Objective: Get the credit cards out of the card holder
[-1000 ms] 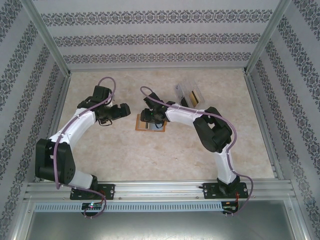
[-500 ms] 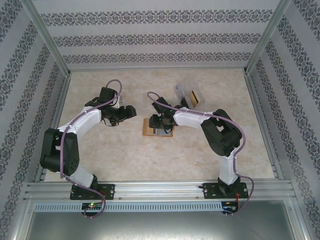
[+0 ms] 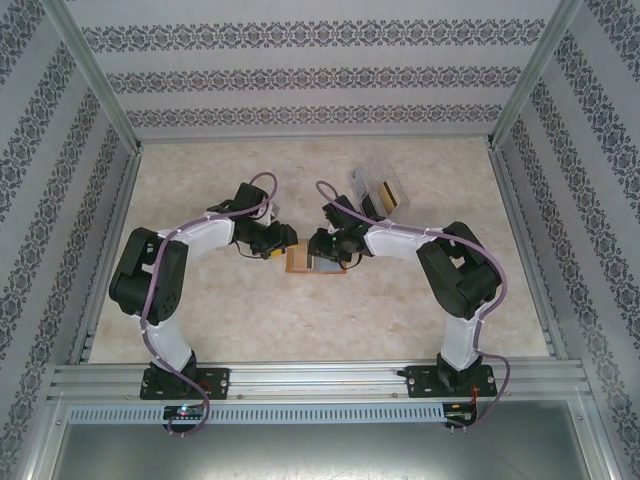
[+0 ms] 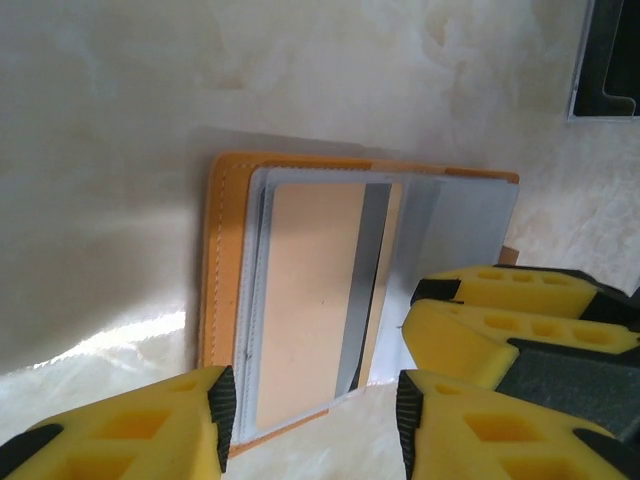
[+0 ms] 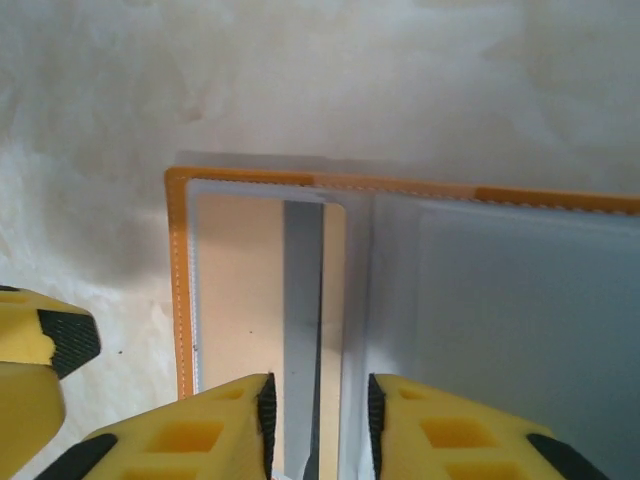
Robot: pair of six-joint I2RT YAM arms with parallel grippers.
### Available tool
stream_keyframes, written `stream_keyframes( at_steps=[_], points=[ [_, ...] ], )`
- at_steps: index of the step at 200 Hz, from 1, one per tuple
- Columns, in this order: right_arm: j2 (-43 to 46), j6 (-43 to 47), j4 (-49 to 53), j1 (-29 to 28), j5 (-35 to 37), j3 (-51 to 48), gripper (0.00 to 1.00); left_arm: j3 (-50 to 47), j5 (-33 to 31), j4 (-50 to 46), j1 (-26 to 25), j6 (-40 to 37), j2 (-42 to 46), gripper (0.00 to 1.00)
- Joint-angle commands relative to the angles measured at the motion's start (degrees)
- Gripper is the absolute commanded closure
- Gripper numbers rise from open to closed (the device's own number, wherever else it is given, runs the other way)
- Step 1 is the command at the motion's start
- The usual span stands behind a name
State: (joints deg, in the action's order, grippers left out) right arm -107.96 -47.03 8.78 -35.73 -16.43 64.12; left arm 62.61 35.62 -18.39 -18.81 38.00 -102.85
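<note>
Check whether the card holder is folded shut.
No, the card holder lies open flat, with a tan card showing in one pocket.

From above, the card holder [image 3: 300,263] lies half under the left gripper [image 3: 278,253] and right gripper [image 3: 328,250], its contents too small to tell. The left wrist camera has its right pocket covered by the right gripper, and a clear box [image 4: 608,60] cut off at the corner. The right wrist camera loses its right side off the edge, and the lower end of the card [image 5: 235,290] sits behind the fingers [image 5: 200,440].

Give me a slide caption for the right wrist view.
Right end effector poised over a tan card in the open card holder.
</note>
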Motion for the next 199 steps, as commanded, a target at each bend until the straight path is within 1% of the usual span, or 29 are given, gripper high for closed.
stream_keyframes(
  at_steps=[1,19,38,57,115,131,148,177,199],
  points=[
    [0.48,-2.42,-2.88,0.81,-2.11,-1.16,0.72,3.14,1.16,0.60,-0.44,0.41,-1.48,0.55],
    [-0.18,-3.56,-4.49,1.11,-3.42,-1.67,0.78,3.76,1.67,0.70,-0.46,0.60,-3.06,0.62],
    [-0.75,-3.75,-4.95,1.16,-3.87,-1.66,0.81,4.26,1.98,0.64,-0.51,0.50,-4.43,0.69],
    [-1.36,-3.38,-4.24,1.34,-4.47,-1.16,0.84,4.61,1.84,0.46,-0.47,0.41,-5.46,0.70],
    [-2.50,-2.83,-1.79,1.75,-4.20,-0.29,0.85,4.76,0.81,-0.52,-0.42,-0.74,-7.28,0.72],
    [-2.74,-2.43,-1.97,1.71,-4.41,-0.24,0.84,4.72,1.05,-0.50,-0.35,-0.82,-7.88,0.74],
    [-3.19,-2.26,-1.93,1.72,-4.66,-0.02,0.84,4.66,0.85,-0.90,-0.40,-1.08,-8.20,0.78],
    [-3.83,-2.06,-2.82,1.78,-5.54,-0.04,0.84,4.39,-0.18,-1.42,-0.35,-1.72,-8.33,0.79],
    [-3.75,-1.68,-4.15,1.72,-6.34,-0.20,0.82,4.24,-1.16,-1.82,-0.39,-2.44,-8.65,0.83]
  ],
)
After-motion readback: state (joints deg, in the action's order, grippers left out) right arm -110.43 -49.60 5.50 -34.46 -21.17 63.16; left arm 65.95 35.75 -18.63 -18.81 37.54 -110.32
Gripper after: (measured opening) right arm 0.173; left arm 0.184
